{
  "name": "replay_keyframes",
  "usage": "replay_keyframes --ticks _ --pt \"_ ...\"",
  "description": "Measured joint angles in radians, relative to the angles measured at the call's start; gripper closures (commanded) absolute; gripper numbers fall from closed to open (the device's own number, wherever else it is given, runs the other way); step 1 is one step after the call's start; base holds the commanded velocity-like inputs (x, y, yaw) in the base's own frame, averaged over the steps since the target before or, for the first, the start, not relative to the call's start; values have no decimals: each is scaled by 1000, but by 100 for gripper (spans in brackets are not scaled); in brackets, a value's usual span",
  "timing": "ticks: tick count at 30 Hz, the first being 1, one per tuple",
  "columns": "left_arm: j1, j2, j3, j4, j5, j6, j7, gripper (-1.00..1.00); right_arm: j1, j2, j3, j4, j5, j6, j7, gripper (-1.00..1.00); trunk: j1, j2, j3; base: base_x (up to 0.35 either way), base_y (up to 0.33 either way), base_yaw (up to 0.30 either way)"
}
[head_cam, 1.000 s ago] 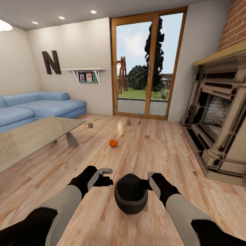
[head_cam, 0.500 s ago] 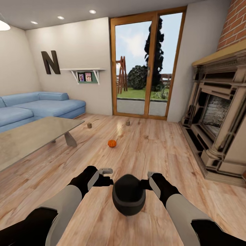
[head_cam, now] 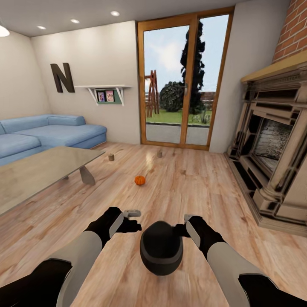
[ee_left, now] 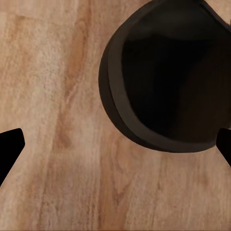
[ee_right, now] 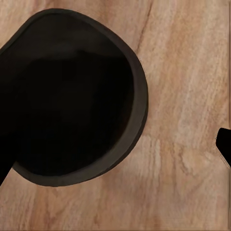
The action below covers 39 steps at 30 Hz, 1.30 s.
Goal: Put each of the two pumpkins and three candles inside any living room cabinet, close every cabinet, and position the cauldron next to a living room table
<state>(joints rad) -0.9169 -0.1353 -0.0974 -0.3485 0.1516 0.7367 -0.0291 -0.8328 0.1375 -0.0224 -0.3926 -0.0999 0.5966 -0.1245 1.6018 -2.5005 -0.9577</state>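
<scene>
A dark round cauldron [head_cam: 161, 249] sits low between my two arms, its hollow facing up [ee_left: 168, 72] [ee_right: 72, 96]. My left gripper [head_cam: 134, 218] is open beside it, fingertips [ee_left: 9, 147] wide apart, one over bare floor, the other at the cauldron's rim. On the other side my right gripper [head_cam: 184, 224] is open too. One of its fingertips [ee_right: 224, 144] stands clear of the rim, while the other merges with the cauldron's dark shape, so contact is unclear. An orange pumpkin [head_cam: 139, 180] lies on the floor ahead. Two candles [head_cam: 111, 157] [head_cam: 159, 153] stand farther back. The glass-topped table [head_cam: 38, 170] is at left.
A blue sofa [head_cam: 42, 132] runs along the left wall behind the table. A large stone fireplace [head_cam: 273, 149] with a stepped hearth lines the right side. Glass patio doors [head_cam: 183, 85] close the far end. Wood floor stretches between table and fireplace.
The whole view has drifted slightly. The cauldron has slipped a little lower and leftward relative to my arms. Both arms keep the same pose.
</scene>
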Motion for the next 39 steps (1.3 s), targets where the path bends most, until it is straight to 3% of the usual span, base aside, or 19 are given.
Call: replay_keyframes --ticks 26,39 --pt "0 -1 -2 0 0 0 0 -100 1 5 0 0 0 0 0 -100 0 0 0 8 -127 0" --pt "1 0 -2 0 0 -4 1 -100 2 6 0 0 0 0 2 -100 0 0 0 0 -29 0"
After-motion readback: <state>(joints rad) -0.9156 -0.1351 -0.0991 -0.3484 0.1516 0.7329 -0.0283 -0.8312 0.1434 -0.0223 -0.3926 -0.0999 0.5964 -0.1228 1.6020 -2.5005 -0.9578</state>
